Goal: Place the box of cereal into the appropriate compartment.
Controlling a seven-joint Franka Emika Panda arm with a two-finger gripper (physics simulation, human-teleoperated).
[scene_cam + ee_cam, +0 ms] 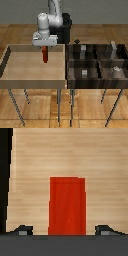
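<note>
Box of cereal [45, 54] stands upright between the open fingers.

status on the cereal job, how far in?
Done: the gripper has reached the box of cereal over the light tan tray. Not yet in hand: the box still stands on the tray floor; in the wrist view it sits between the fingertips, though contact is not clearly visible. Left: grip it, carry it to the exterior view's right and set it in the tall-block compartment of the divided bin.
</note>
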